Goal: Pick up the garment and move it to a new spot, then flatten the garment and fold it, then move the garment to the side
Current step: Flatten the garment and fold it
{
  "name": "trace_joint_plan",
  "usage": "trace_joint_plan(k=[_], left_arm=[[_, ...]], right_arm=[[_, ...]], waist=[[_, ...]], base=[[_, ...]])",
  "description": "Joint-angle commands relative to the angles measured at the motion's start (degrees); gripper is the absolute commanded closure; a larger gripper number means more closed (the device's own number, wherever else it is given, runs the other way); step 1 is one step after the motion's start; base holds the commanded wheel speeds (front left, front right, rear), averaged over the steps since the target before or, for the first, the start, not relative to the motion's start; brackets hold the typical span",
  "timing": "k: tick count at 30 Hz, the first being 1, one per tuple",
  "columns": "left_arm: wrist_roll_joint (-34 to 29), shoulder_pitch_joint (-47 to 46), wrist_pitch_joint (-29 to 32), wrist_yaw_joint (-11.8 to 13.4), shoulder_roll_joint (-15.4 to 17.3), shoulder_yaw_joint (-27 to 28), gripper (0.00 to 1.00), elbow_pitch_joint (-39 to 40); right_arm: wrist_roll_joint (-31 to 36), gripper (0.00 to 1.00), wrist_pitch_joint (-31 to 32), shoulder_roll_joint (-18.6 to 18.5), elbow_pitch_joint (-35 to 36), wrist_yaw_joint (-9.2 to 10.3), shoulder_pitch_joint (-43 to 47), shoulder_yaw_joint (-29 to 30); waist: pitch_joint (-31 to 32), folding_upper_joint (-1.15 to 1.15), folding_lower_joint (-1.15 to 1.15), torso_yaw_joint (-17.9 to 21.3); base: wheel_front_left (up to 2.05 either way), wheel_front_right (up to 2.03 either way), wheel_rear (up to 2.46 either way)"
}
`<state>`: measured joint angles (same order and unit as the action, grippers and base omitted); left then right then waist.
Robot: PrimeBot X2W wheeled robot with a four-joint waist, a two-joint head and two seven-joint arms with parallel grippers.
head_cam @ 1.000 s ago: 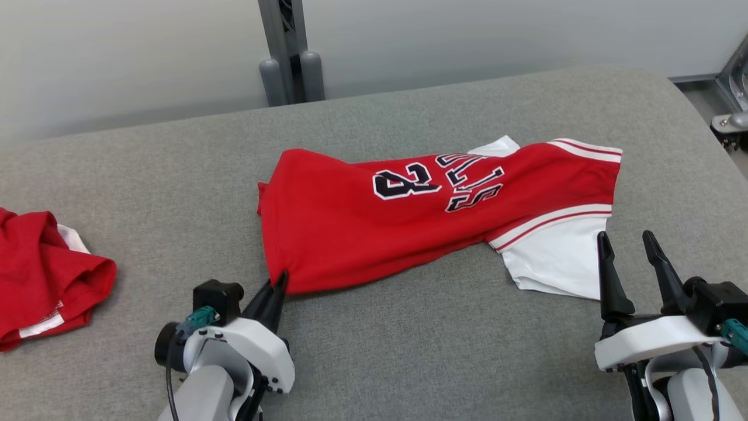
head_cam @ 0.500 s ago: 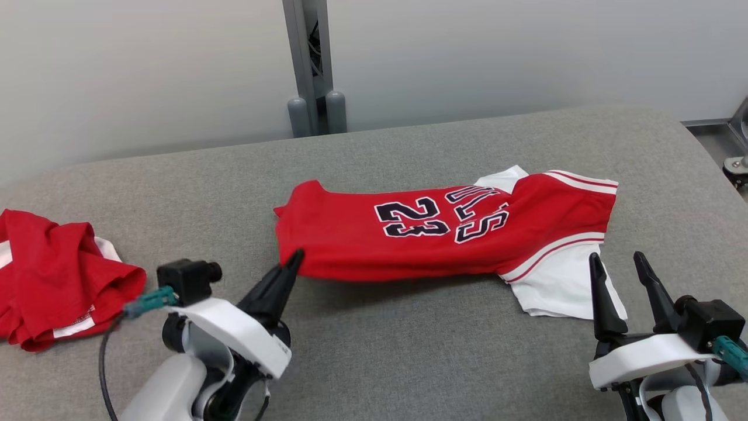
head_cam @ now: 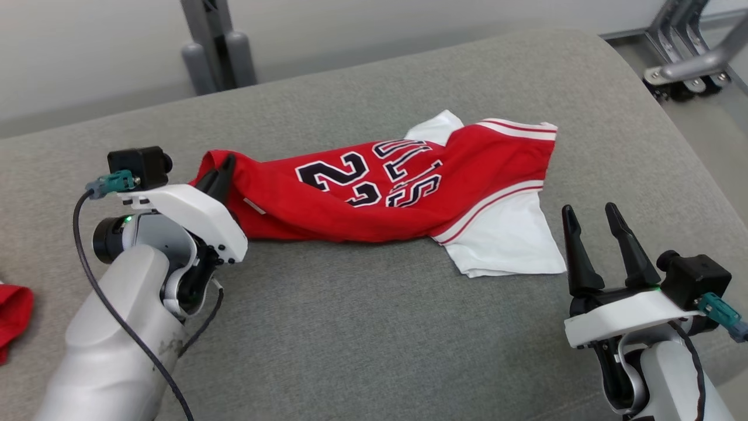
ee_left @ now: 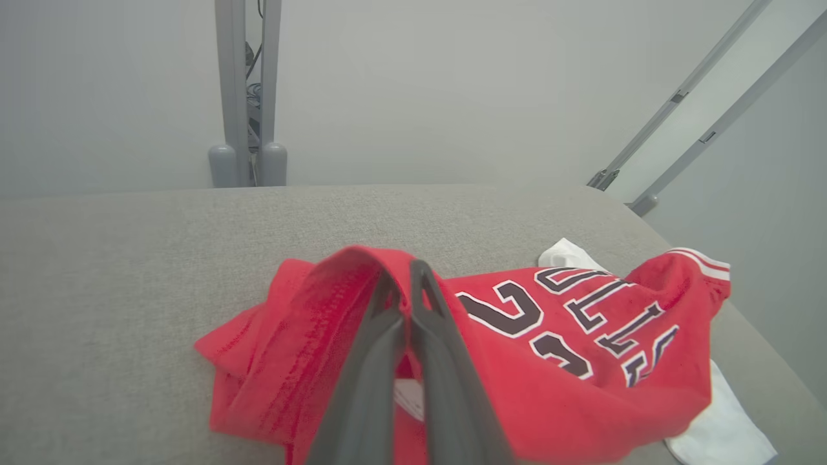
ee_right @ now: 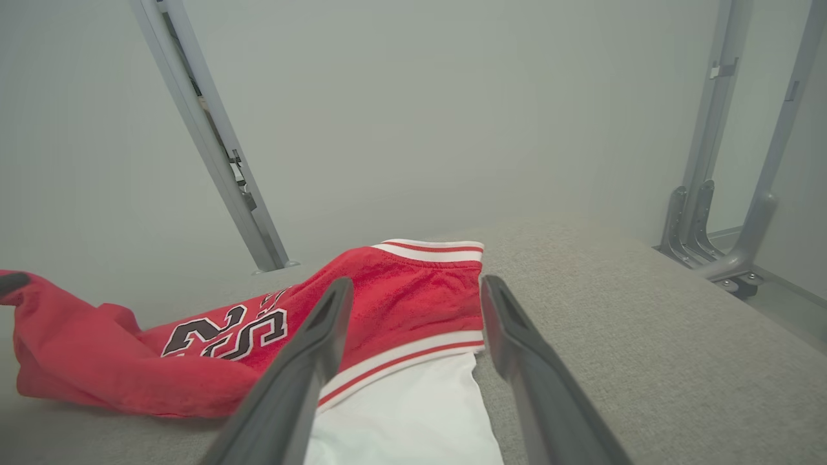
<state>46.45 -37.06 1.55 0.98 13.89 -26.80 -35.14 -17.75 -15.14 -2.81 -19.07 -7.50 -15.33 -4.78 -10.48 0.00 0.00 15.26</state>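
The garment [head_cam: 467,175] is a red jersey with a dark "23", lettering and white sleeves, lying across the middle of the grey padded table [head_cam: 350,327]. My left gripper [head_cam: 219,172] is shut on the garment's left hem, holding that end raised and bunched above the table. In the left wrist view, the left gripper [ee_left: 402,274] pinches a red fold of the garment [ee_left: 549,374]. My right gripper [head_cam: 588,208] stands open and holds nothing, just right of the white sleeve. In the right wrist view, the right gripper [ee_right: 417,284] frames the garment's [ee_right: 97,361] striped shoulder without touching it.
A second red cloth [head_cam: 11,310] lies at the left edge of the table. A grey post [head_cam: 216,52] stands behind the table. Metal frame legs [head_cam: 684,52] stand off the far right corner, where the table's edge curves down.
The head camera has shifted. My left gripper has lifted the garment's left hem off the table and carried it away from me, bunching that end. The right gripper stays open beside the sleeve.
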Motion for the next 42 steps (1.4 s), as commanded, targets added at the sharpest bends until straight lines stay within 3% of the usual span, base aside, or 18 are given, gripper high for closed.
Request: trace_joint_plan(k=[1, 10, 11, 12, 18, 24, 33, 42], left_arm=[[-1.25, -3.15, -0.43, 0.90, 0.10, -0.27, 1.00, -3.50], [-5.10, -11.70, -4.95, 3.34, -1.05, -1.57, 1.00, -21.12], [-5.70, -12.46, -6.14, 3.88, -1.11, -1.78, 0.85, -22.87], [-6.34, -13.16, -7.52, 4.34, -1.20, -2.11, 0.00, -24.38], [-6.83, -15.68, -13.89, 4.12, -2.59, -1.90, 0.00, -30.71], [-8.01, -16.52, -16.69, 2.92, -3.54, -1.06, 0.00, -30.16], [-17.31, -7.66, -16.72, 4.62, -2.63, 7.77, 0.00, -10.39], [-28.97, 8.36, -16.73, 4.12, -5.02, 15.57, 0.00, 4.90]], right_arm=[[-0.63, 0.00, -0.09, -0.18, 0.28, 0.02, -0.97, -0.56], [-2.23, 0.00, -0.09, -0.22, 0.97, 0.02, -2.19, -2.59], [-2.56, 0.00, -0.09, -0.21, 1.07, 0.02, -2.25, -2.80], [-2.58, 0.00, -0.09, -0.22, 1.17, 0.02, -2.30, -2.90], [-2.17, 0.00, -0.09, -0.19, 1.14, 0.02, -2.43, -2.63], [-1.15, 0.00, -0.09, -0.25, 0.91, 0.02, -2.50, -2.26], [1.24, 0.00, -0.09, -0.28, 0.95, 0.02, -1.29, -0.73], [4.21, 0.00, -0.09, -0.24, 4.07, 0.02, 1.60, 3.36]], waist=[[-4.66, 0.00, 0.00, 4.82], [-9.17, 0.00, 0.00, 9.65], [-9.47, 0.00, 0.00, 9.91], [-9.73, 0.00, 0.00, 10.09], [-10.04, 0.00, 0.00, 9.29], [-8.38, 0.00, 0.00, 6.07], [-3.62, 0.00, 0.00, 0.44], [1.66, 0.00, 0.00, -4.33]], base=[[0.00, 0.00, 0.00], [0.00, 0.00, 0.00], [0.00, 0.00, 0.00], [0.00, 0.00, 0.00], [0.00, 0.00, 0.00], [0.00, 0.00, 0.00], [0.00, 0.00, 0.00], [0.00, 0.00, 0.00]])
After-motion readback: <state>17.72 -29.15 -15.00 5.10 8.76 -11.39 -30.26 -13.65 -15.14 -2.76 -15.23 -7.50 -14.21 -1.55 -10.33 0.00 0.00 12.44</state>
